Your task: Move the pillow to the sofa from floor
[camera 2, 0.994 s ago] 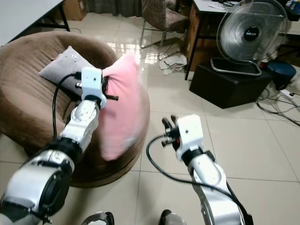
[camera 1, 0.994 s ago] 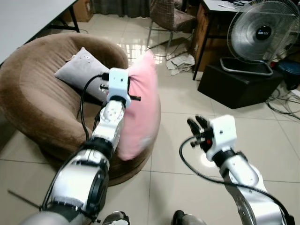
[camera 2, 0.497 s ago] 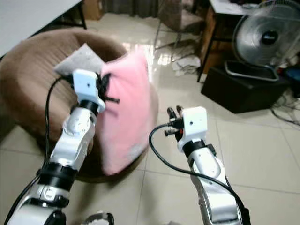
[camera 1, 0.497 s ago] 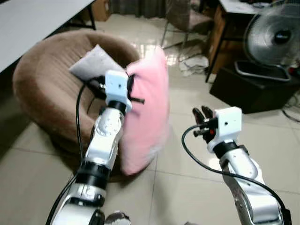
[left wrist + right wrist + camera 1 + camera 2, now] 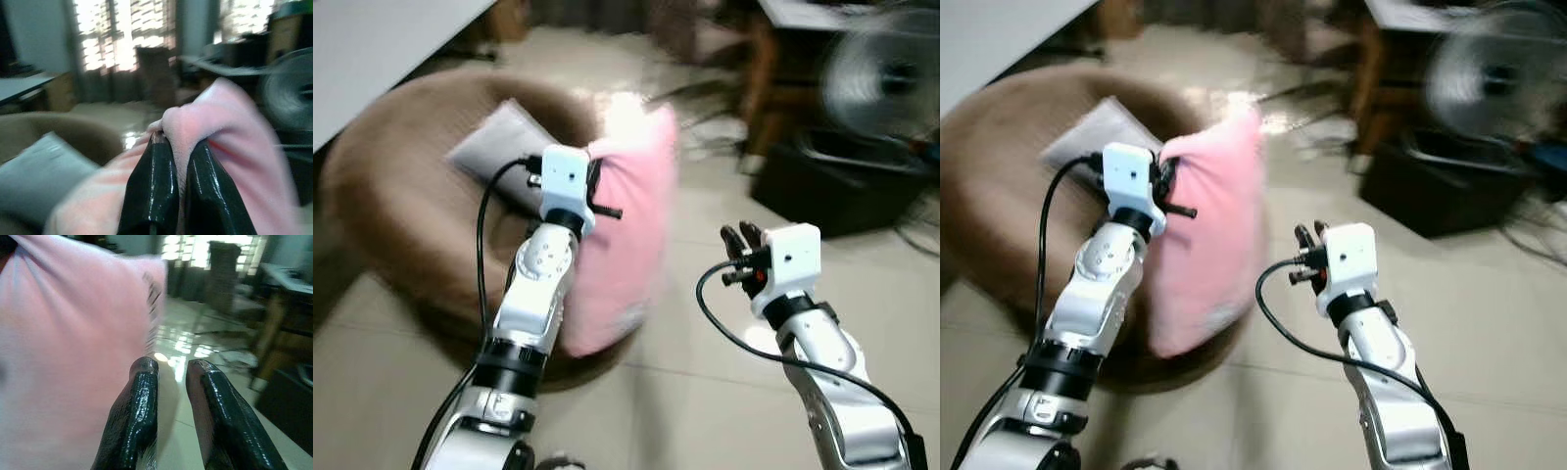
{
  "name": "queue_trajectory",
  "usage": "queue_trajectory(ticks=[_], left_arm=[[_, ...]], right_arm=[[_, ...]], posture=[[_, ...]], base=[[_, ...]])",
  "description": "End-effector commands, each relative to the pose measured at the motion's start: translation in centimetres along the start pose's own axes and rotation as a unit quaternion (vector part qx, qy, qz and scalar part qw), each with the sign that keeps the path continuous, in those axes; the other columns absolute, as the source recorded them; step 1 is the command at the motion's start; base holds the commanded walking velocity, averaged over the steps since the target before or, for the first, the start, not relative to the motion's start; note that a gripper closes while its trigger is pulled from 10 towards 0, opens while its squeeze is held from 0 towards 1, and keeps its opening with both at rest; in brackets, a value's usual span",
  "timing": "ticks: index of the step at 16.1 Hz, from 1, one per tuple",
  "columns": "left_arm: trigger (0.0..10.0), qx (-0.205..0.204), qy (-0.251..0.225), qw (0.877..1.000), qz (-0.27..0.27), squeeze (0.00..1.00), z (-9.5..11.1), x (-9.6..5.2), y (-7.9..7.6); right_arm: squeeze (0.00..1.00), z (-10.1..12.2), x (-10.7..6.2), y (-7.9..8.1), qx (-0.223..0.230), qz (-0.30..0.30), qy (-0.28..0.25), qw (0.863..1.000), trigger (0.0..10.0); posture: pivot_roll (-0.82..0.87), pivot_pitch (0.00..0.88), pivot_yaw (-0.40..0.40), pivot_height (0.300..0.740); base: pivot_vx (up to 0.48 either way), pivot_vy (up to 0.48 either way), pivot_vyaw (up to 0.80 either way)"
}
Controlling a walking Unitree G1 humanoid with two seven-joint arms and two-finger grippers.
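A pink pillow (image 5: 628, 235) hangs upright in the air, off the floor, over the near right rim of the round brown sofa (image 5: 396, 206). My left gripper (image 5: 180, 141) is shut on a fold at the pillow's upper edge, with the arm reaching up from the lower left. A grey pillow (image 5: 494, 147) lies on the sofa seat behind the left wrist. My right gripper (image 5: 740, 239) is raised over the tiled floor to the right of the pink pillow, apart from it. Its fingers (image 5: 139, 396) stand close together with nothing between them.
The views are blurred by motion. A standing fan (image 5: 883, 83) and a black box (image 5: 837, 191) sit at the back right, with desk legs and a chair behind. A white tabletop (image 5: 372, 44) crosses the upper left. Bare tiles lie right of the sofa.
The whole picture has shifted and blurred, so the camera has moved. The pink pillow still hangs from my left gripper by the sofa's rim. The right gripper has moved and is still raised.
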State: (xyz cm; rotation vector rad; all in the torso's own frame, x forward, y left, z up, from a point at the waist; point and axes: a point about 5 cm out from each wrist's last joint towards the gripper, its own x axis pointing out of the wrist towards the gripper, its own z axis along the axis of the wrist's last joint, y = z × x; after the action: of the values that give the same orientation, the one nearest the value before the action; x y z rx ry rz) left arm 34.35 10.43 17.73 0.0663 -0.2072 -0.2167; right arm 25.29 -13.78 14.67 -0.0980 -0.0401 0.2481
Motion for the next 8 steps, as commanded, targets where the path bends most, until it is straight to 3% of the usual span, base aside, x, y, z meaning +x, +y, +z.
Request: queue_trajectory(ticks=[1,8], left_arm=[[10.0,0.009,-0.031,0.999,0.013,0.00,1.63,0.33,0.66],[10.0,0.009,-0.017,1.000,-0.005,0.00,1.28,0.51,0.36]], right_arm=[[0.00,0.08,0.24,0.29,0.001,0.008,-0.002,1.000,10.0],[0.00,-0.20,0.16,-0.14,0.009,-0.005,0.000,1.000,10.0]], posture=[[-0.07,0.034,0.019,0.740],[-0.07,0.036,0.027,0.740]], base=[[0.405,0.000,0.80],[0.397,0.000,0.75]])
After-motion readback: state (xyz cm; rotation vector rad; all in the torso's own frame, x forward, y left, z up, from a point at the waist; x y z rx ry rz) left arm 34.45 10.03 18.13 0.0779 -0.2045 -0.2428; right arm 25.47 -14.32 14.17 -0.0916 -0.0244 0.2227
